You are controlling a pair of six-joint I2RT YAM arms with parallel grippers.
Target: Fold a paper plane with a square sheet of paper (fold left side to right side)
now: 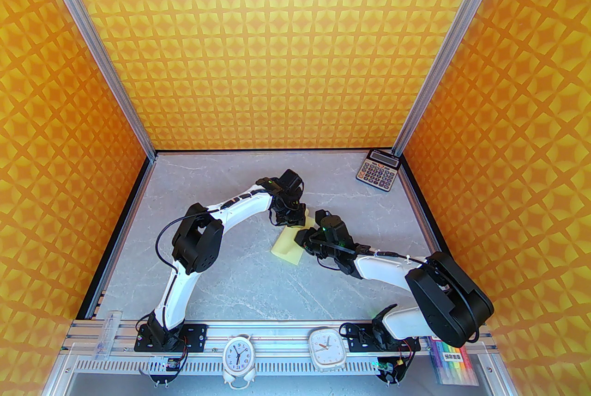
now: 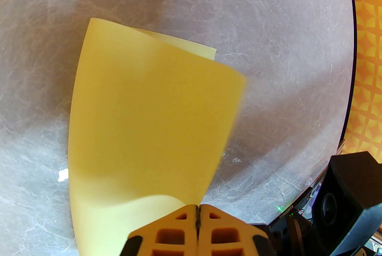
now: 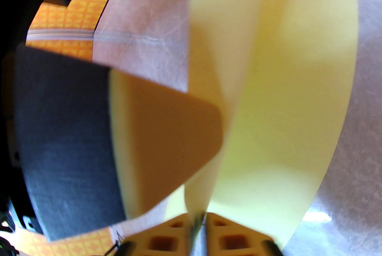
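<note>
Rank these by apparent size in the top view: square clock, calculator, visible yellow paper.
Largest: square clock and calculator, too alike to rank.
Smallest: square sheet of paper, only partly visible.

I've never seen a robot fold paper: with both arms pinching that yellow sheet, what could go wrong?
The left end effector and right end effector are both shut on the thin square sheet of paper; pulling apart could tear it. Its layers bow with edges offset, so the crease may land crooked.
</note>
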